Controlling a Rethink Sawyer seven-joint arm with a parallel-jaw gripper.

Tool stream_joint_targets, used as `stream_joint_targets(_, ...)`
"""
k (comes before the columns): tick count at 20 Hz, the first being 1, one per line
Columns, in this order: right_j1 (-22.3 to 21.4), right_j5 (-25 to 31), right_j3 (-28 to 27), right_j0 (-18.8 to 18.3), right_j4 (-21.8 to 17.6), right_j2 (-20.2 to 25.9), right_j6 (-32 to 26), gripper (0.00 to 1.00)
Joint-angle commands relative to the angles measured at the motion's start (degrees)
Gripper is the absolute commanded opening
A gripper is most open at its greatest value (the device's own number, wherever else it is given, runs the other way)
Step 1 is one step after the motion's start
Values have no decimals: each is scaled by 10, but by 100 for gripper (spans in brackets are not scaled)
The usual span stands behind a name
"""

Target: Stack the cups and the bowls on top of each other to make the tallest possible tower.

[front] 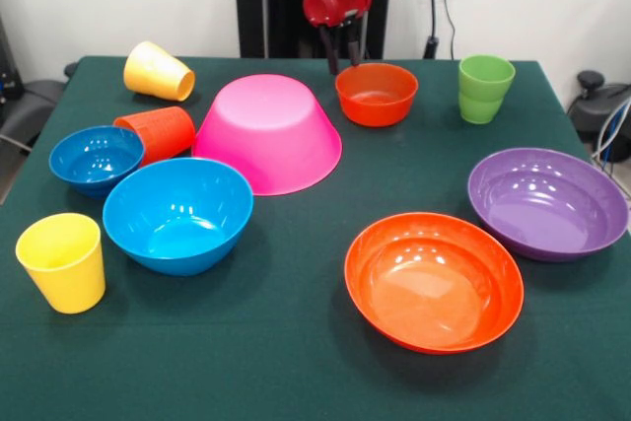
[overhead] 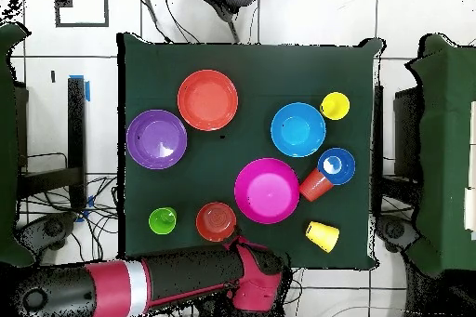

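My gripper (front: 342,54) hangs open and empty at the table's far edge, just behind the small orange bowl (front: 376,93) (overhead: 216,221). The large pink bowl (front: 268,130) (overhead: 267,191) lies upside down in the middle. Beside it are an orange-red cup (front: 158,133) on its side, a small blue bowl (front: 96,157) and a medium blue bowl (front: 177,214). One yellow cup (front: 158,71) lies tipped over, another (front: 62,261) stands upright, and so does the green cup (front: 484,88). No tower is in view: none rests on another.
A wide shallow orange bowl (front: 434,281) and a wide purple bowl (front: 547,202) sit upright at the near right of the green cloth (front: 296,362). In the overhead view the arm (overhead: 139,285) reaches in along the bottom edge.
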Motion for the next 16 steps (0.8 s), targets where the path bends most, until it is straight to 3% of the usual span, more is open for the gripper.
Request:
stream_joint_targets(1, 42, 44, -134, -4, 74, 64, -117, 100)
stream_joint_targets(6, 54, 68, -166, -4, 75, 57, -115, 100)
stream_joint_targets(10, 48, 100, -178, 12, 36, 49, -75, 100)
stream_joint_targets(16, -16, 88, -143, 42, -51, 43, -5, 100)
